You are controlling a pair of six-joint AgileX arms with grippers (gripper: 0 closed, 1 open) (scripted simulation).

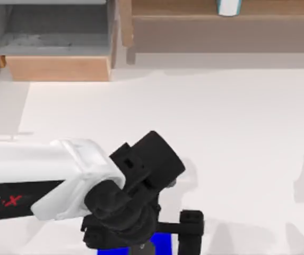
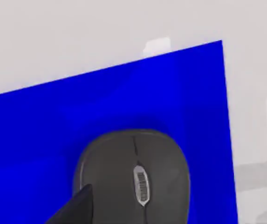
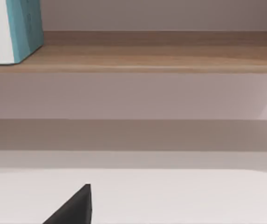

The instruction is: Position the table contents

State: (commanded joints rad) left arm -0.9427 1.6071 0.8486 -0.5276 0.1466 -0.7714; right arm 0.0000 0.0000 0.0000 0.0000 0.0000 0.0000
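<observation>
White table point(image 1: 220, 133) stretches under my left arm, whose hand point(image 1: 141, 241) hangs low over a blue mat point(image 1: 161, 243), mostly hidden from above. Its wrist camera shows a dark grey mouse point(image 2: 135, 179) on that mat point(image 2: 100, 116). A teal-and-white item point(image 3: 13, 30) stands on the wooden shelf point(image 3: 161, 56).

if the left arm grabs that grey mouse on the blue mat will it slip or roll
Probably no rolling: the mouse lies flat on the blue mat. Its domed, smooth-looking shell may slip from the jaws of the left gripper above it. It likely lifts as one stiff piece.
</observation>
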